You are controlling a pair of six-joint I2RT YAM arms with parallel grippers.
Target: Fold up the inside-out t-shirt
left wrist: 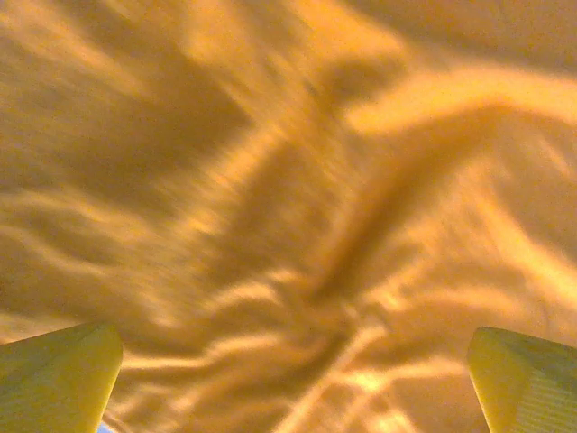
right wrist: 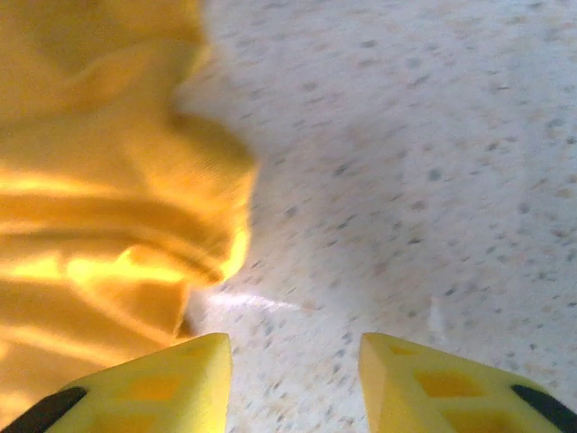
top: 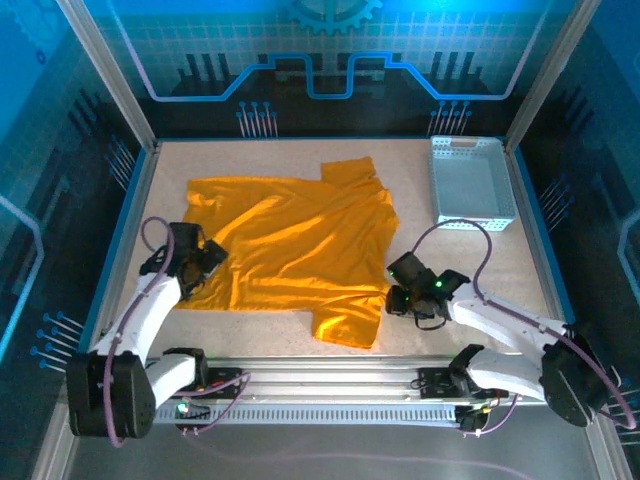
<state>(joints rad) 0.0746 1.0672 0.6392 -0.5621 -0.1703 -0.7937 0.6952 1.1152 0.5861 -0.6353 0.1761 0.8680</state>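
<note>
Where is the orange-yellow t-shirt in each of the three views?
Top external: t-shirt spread over the table middle, between the arms.
Left wrist: wrinkled t-shirt close up, above the left fingers.
Right wrist: t-shirt at left, its edge on the table.
Shared landmark: that shirt edge on speckled table, top and right wrist views.

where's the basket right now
In the top view, the pale basket sits in the far right corner of the table. It is just right of the orange t-shirt, with a strip of bare table between them.
</note>
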